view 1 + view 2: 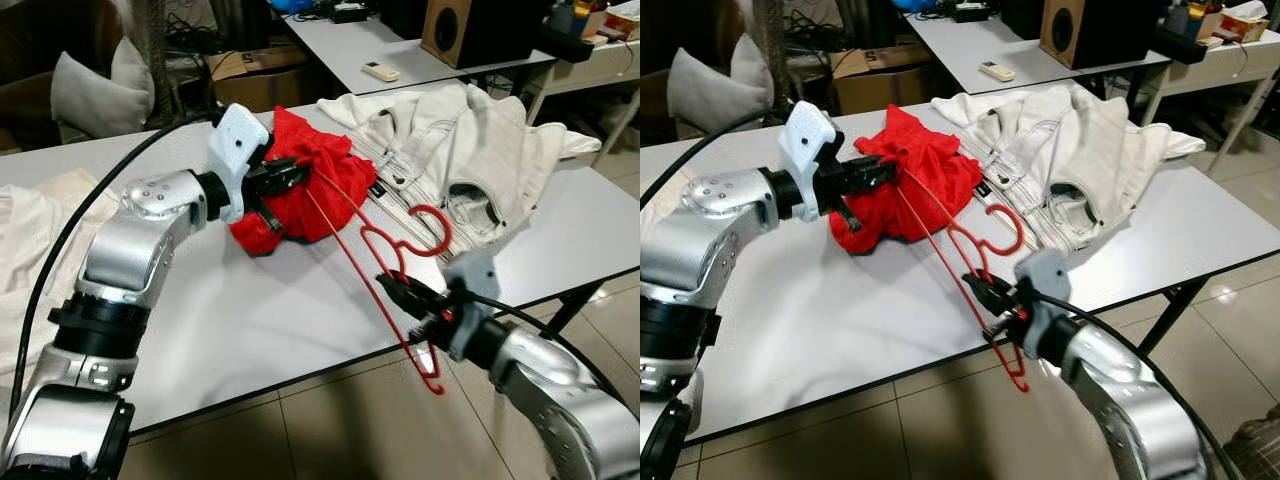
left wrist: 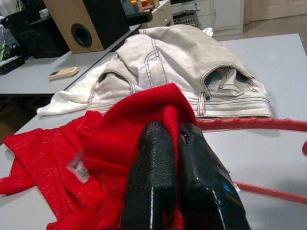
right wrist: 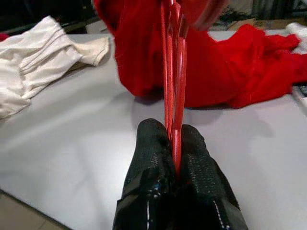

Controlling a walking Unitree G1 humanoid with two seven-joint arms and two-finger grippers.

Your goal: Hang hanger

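A red plastic hanger slants from the red garment down past the table's front edge, hook up near the jeans. My right gripper is shut on the hanger's bars near the edge; its fingers pinch the red bars. My left gripper is shut on a fold of the red garment, black fingers clamped on the cloth, with the hanger's far end beside them.
Pale jeans lie crumpled on the grey table behind the hanger. White cloth sits at the left end. Behind stand a second table with a remote and speaker, and a pillow.
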